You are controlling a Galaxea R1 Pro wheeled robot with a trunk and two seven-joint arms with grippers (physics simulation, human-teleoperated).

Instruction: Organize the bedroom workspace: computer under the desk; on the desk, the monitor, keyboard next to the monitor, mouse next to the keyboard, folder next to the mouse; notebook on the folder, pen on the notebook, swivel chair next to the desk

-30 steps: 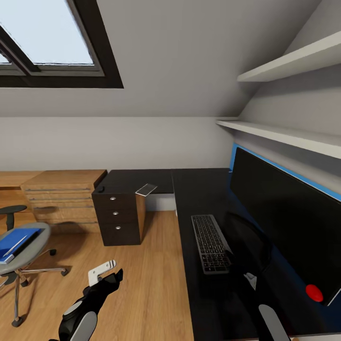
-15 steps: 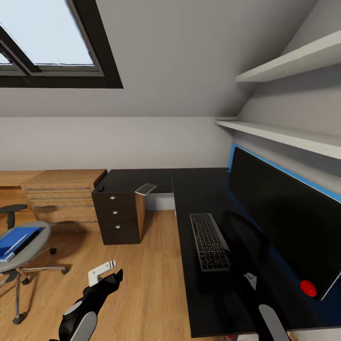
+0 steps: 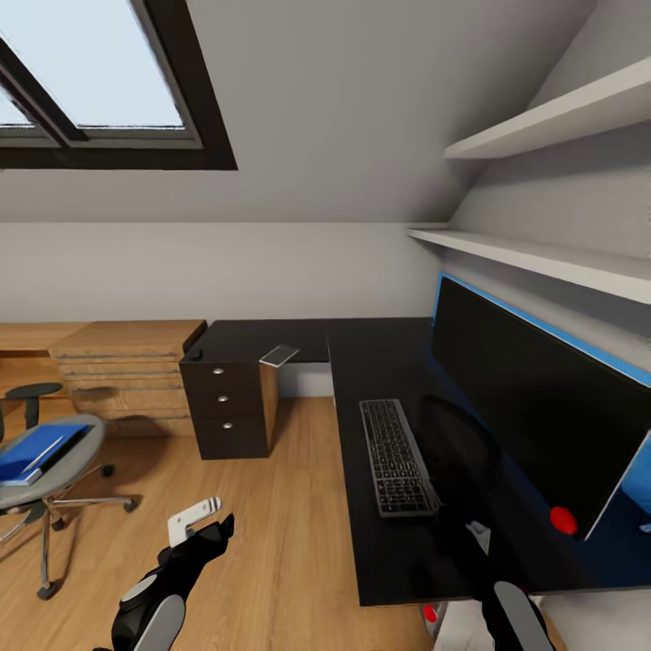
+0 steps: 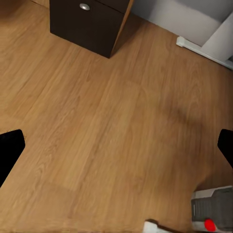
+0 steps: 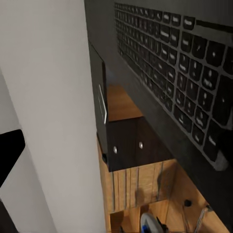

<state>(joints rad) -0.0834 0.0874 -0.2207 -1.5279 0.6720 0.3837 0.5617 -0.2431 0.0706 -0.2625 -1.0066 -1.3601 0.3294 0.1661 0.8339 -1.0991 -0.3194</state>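
The black monitor (image 3: pixel 533 407) stands on the black desk (image 3: pixel 380 362) at the right, with the keyboard (image 3: pixel 395 457) lying in front of it; the keys show close up as the keyboard (image 5: pixel 194 63). At the far left the swivel chair (image 3: pixel 45 479) carries the blue folder (image 3: pixel 36 449). A thin grey item, perhaps the notebook (image 3: pixel 279 354), lies on the desk's far corner. My left gripper (image 3: pixel 199 526) hangs open over the wood floor, fingers (image 4: pixel 9 153) wide apart. My right gripper (image 3: pixel 475 535) is low by the desk's near end, open, with one finger (image 5: pixel 9 155) showing.
A dark drawer unit (image 3: pixel 228 407) stands under the desk's far wing beside a wooden chest of drawers (image 3: pixel 122 371). A grey box with a red button (image 4: pixel 213 213) lies on the floor near the desk. White shelves (image 3: pixel 542 258) run above the monitor. A round armrest (image 3: pixel 32 393) stands behind the chair's seat.
The whole picture has shifted: the camera moved, so the desk's near edge and the floor below it now show. Both arms keep their place in the picture.
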